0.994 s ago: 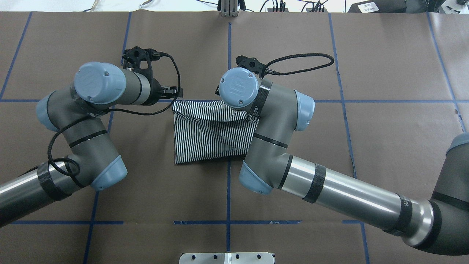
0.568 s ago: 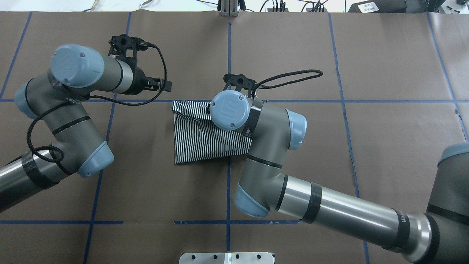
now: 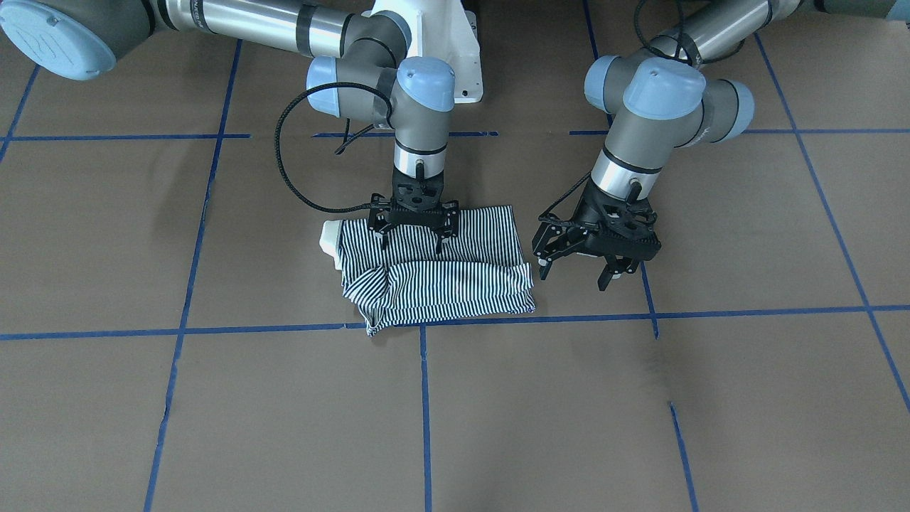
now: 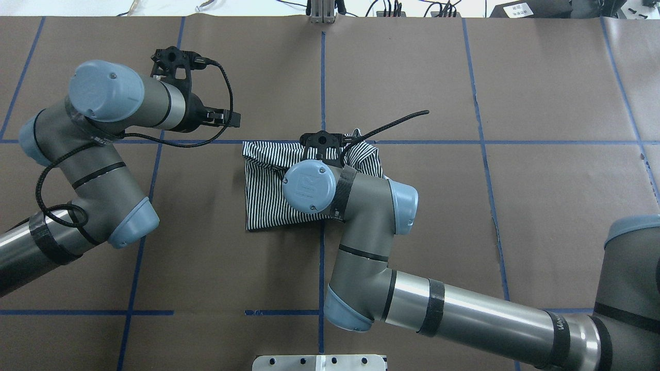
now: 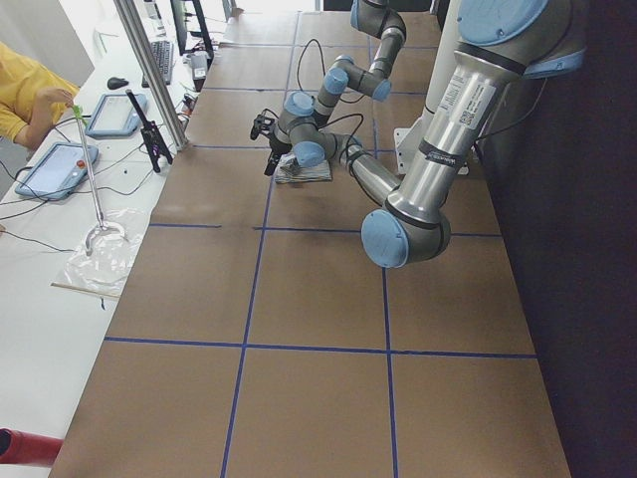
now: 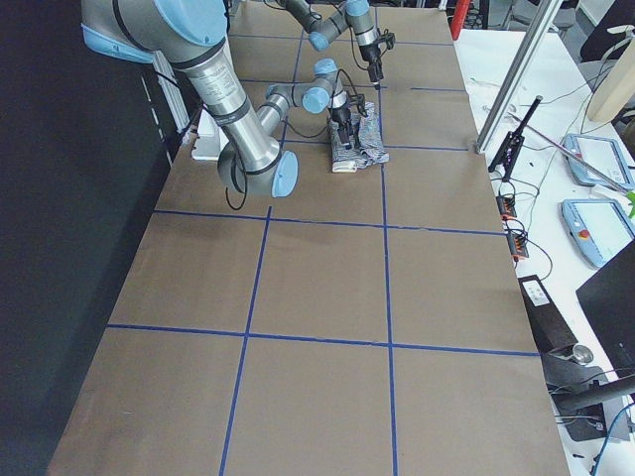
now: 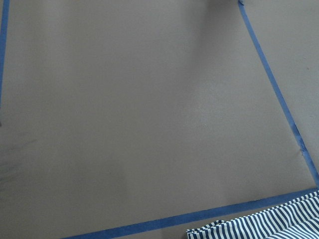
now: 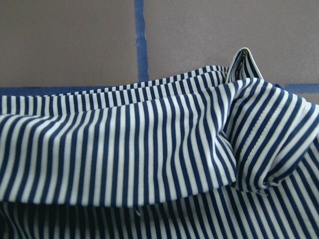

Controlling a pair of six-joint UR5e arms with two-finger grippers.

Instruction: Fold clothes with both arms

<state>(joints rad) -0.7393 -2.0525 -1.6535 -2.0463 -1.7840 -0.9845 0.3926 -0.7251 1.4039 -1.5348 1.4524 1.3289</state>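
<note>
Directly under R claw point(image 3: 411, 245), striped shirt point(image 3: 455, 284), L claw point(image 3: 573, 276) apart.

soft, even light is coming down from above and filling every view. the brown table point(image 3: 640, 398) is looking flat and dull, with no hard glare. only faint, fuzzy shadows are lying on it near the left arm point(image 3: 643, 107). bright streaks are shining on the silver tube of the right arm point(image 4: 484, 314). the striped shirt point(image 8: 124, 149) is showing sharp up close in the right wrist view. the left wrist view is looking a little hazy. in the left side view the white desk point(image 5: 60, 199) is glowing very bright, while the robot's side is going dark.
</note>
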